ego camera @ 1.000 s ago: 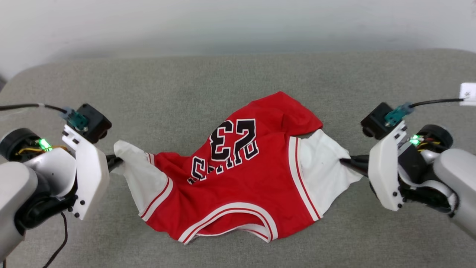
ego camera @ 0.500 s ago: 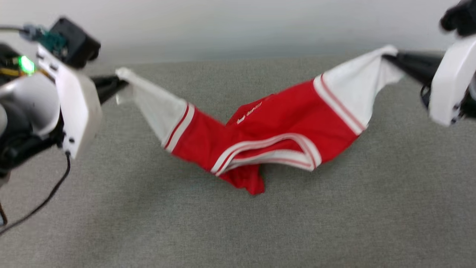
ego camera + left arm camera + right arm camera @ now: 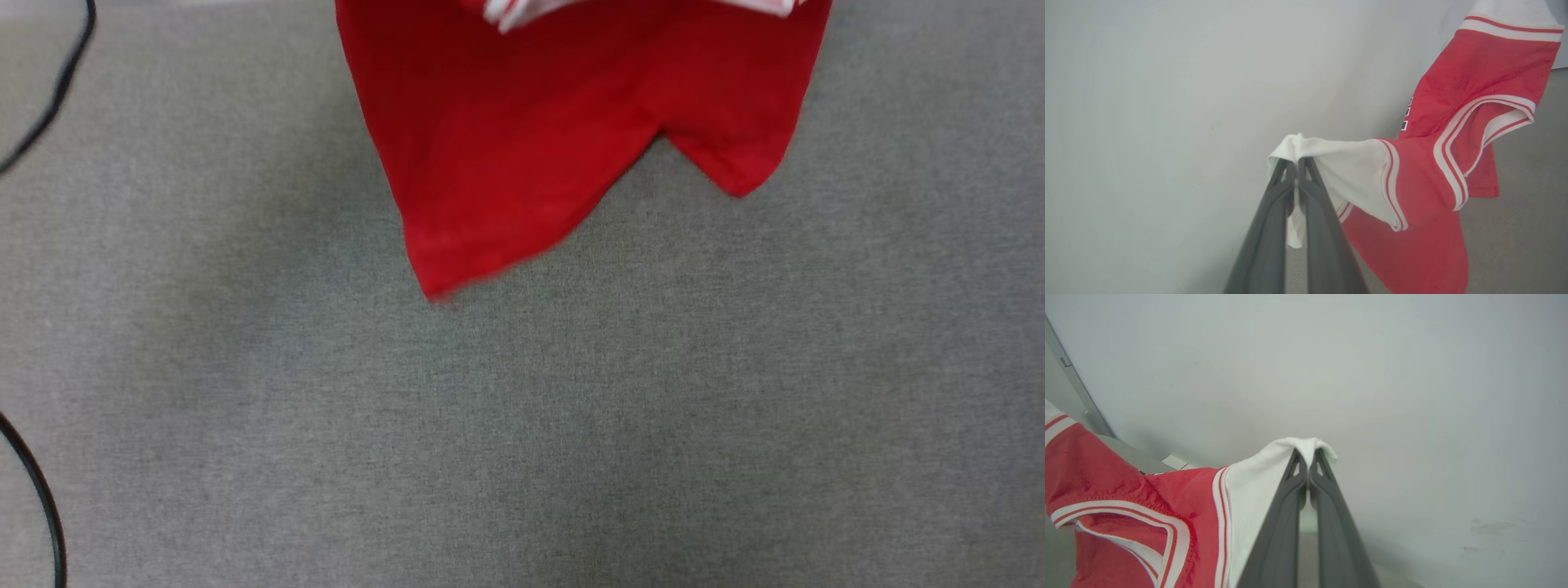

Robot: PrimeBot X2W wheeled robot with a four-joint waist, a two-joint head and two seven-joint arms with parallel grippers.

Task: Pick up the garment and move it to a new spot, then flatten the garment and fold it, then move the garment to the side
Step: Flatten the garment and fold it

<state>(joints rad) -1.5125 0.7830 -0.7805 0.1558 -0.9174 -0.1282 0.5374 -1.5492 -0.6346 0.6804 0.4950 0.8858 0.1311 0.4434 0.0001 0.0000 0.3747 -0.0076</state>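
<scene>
The garment point(image 3: 522, 122), a red jersey with white sleeves and striped trim, hangs in the air above the grey table point(image 3: 522, 425). Its red lower edge dangles into the top of the head view, clear of the surface. In the left wrist view my left gripper point(image 3: 1296, 161) is shut on the tip of one white sleeve of the garment point(image 3: 1437, 163). In the right wrist view my right gripper point(image 3: 1306, 453) is shut on the other white sleeve of the garment point(image 3: 1167, 514). The striped collar sags between the two sleeves. A sliver of black lettering shows on the far side.
A pale wall point(image 3: 1167, 102) stands behind the table. Black cables point(image 3: 41, 506) run along the left edge of the head view. A metal strip point(image 3: 1077, 392) runs up the wall at the left of the right wrist view.
Both grippers have risen with the sleeves and lifted the garment off the table, so it now hangs free. The head view has tilted down, and the arms have left it.
</scene>
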